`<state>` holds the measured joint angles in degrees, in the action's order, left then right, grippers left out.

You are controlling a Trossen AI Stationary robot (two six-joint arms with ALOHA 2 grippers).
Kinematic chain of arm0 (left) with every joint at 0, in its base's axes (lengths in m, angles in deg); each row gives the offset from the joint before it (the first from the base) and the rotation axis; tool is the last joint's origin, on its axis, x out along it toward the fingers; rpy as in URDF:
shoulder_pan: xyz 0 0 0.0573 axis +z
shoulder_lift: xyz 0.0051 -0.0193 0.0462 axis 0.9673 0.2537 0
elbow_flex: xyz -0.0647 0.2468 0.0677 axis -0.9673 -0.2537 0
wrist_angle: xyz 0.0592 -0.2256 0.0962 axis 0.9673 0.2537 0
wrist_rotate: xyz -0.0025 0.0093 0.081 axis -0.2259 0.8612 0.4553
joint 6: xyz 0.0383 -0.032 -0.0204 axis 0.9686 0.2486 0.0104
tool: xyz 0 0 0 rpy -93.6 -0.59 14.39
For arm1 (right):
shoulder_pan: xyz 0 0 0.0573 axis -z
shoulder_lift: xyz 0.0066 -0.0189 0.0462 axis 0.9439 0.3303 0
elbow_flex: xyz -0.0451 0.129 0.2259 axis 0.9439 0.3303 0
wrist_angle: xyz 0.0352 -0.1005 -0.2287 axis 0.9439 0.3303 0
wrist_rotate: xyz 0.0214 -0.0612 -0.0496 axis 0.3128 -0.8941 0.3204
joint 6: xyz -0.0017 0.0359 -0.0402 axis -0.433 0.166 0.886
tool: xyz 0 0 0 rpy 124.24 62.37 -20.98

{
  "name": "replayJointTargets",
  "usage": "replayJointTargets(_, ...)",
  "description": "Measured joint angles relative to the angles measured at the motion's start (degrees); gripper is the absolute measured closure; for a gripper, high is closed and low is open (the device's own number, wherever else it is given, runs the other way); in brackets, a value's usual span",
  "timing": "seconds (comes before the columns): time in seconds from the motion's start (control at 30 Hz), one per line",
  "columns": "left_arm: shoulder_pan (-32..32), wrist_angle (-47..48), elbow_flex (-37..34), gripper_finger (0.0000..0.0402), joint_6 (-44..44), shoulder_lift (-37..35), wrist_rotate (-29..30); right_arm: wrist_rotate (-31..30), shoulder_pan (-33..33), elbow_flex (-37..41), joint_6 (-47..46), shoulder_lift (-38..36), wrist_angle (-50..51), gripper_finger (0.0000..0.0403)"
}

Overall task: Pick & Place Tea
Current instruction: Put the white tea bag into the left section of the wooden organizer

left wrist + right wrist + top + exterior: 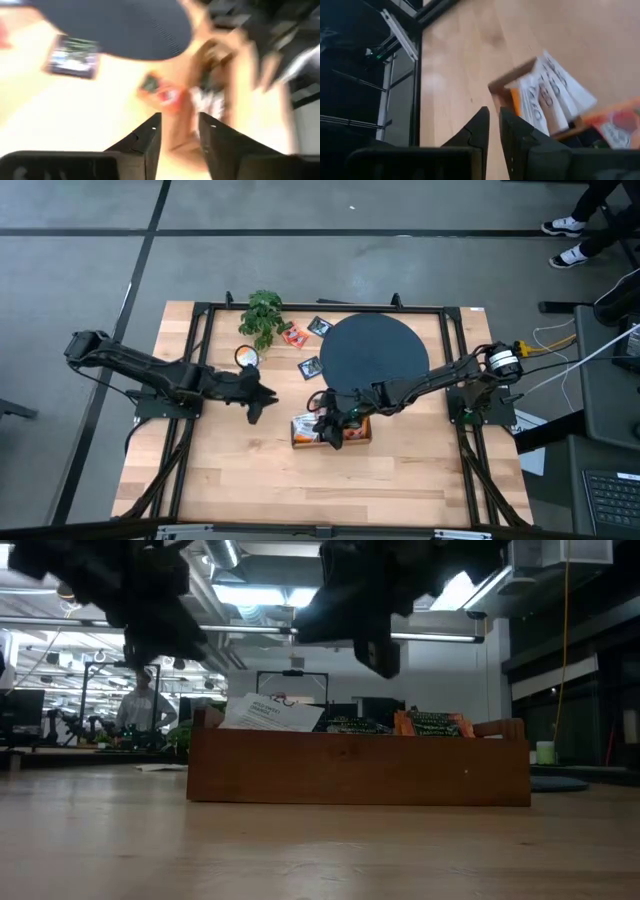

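The table point(230, 470) is light wood with a dark frame around it. Near the middle of its front part stands a small wooden box point(358, 765), and tea packets stand upright inside it: white packets point(552, 92) on one side and orange packets point(432, 724) on the other.

The right gripper point(333, 430) hangs just above this box, over the end with the white packets. In the right wrist view its 2 fingers point(481, 131) stand close together, with only a thin gap between them, and nothing is between them. They do not touch the packets.

The left gripper point(262, 397) is over the bare wood to the left of the box, well apart from it. In the left wrist view its 2 fingers point(150, 142) are partly open, with a clear gap, and they hold nothing.

More tea lies loose on the table. 1 dark packet with teal point(310, 367) lies just beside the left edge of the black disc point(373, 353). Another dark packet point(321, 326) and 1 orange-red packet point(294, 335) lie near the far left side of the disc, close to a small green plant point(263, 315). The disc itself carries no packet.

In the low view, a person point(145, 705) stands far behind the table in the room.
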<state>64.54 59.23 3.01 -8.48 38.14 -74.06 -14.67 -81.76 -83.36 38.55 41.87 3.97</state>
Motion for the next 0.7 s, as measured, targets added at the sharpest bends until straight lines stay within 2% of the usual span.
replayJointTargets(0.17, 2.5, 22.2, 9.9, 0.0309, 5.2, 1.8, 11.4, -3.3, 0.6, -3.9, 3.9, -0.6, 5.7, 0.0356)
replayJointTargets(0.27, 6.9, 32.2, 12.2, 0.0329, 3.6, 3.7, 12.6, -4.1, 1.6, -6.1, 5.8, -0.6, 10.5, 0.0356)
replayJointTargets(0.43, 15.5, 36.0, 12.5, 0.0368, 2.4, 7.4, 7.3, -4.0, 4.1, -8.5, 9.5, -0.6, 14.0, 0.0356)
replayJointTargets(0.57, 21.1, 36.4, 12.5, 0.0397, 2.4, 9.9, 7.6, -4.0, 6.8, -10.2, 12.8, -0.6, 17.1, 0.0356)
replayJointTargets(0.7, 26.3, 37.0, 12.5, 0.0398, 4.4, 12.1, 7.7, -2.0, 9.7, -11.0, 14.3, -0.6, 19.5, 0.0356)
